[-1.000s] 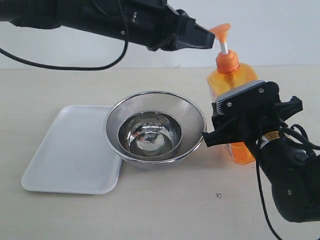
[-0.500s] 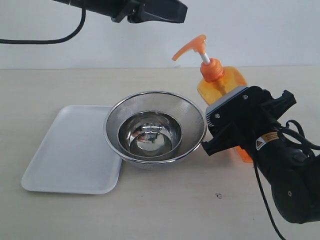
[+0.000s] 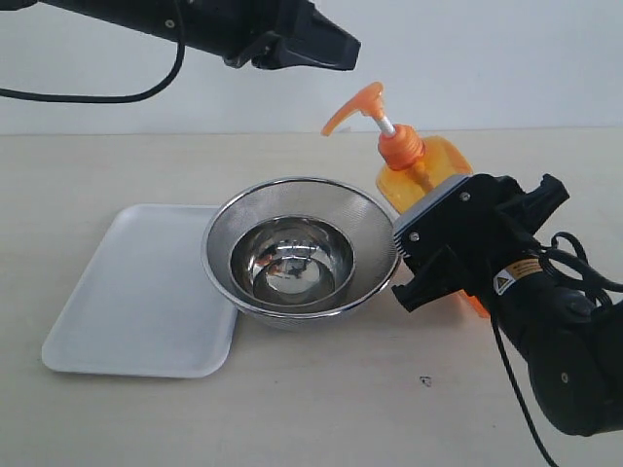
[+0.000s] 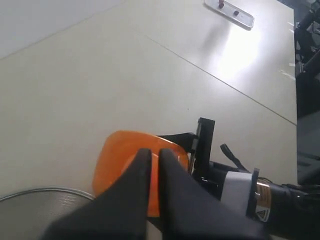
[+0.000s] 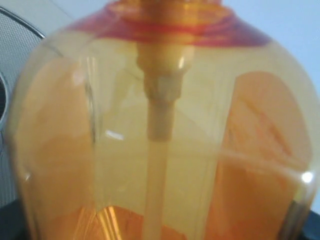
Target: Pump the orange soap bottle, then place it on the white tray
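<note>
One step surely left: right claw grasps tilted orange bottle beside bowl; left claw pinched shut above pump; bottle not yet on tray.

**Pale table, white wall, one patch of glare**

I am working over a pale beige table that is filling most of what I am seeing. A plain white wall is rising behind its far edge. A small dark speck is sitting on the tabletop. From my left wrist, a thin seam is running across the surface, light is glaring in a bright patch, and a small pale plate is lying flat near it.
</note>
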Motion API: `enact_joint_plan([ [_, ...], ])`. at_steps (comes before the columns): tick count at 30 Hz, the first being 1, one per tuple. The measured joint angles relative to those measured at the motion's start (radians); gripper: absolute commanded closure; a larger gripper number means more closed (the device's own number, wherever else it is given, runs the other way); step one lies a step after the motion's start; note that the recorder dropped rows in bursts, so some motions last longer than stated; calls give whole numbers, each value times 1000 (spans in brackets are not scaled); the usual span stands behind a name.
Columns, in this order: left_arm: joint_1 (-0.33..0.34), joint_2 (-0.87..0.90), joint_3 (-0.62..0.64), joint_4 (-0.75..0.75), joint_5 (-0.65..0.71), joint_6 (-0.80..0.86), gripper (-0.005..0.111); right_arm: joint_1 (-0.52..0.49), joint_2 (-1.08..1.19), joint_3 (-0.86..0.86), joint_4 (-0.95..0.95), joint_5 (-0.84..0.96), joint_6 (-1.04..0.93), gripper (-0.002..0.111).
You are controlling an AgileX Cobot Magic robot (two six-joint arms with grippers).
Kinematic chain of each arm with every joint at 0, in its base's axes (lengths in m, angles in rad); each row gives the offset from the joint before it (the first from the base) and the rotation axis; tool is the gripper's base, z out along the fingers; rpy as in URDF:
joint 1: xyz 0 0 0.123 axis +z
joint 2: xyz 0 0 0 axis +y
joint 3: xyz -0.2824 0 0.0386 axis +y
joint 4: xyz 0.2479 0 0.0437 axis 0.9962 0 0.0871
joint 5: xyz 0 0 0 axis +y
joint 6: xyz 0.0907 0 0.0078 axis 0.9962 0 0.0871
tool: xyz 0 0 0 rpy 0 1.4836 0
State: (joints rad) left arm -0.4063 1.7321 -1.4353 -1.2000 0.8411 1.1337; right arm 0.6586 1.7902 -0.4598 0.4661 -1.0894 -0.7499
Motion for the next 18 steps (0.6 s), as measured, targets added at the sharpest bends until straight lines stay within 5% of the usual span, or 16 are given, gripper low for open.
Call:
enact_joint_plan([
  [18, -13, 67, 2, -66, -6, 10, 102, 0, 0, 0, -26, 5, 2, 109],
])
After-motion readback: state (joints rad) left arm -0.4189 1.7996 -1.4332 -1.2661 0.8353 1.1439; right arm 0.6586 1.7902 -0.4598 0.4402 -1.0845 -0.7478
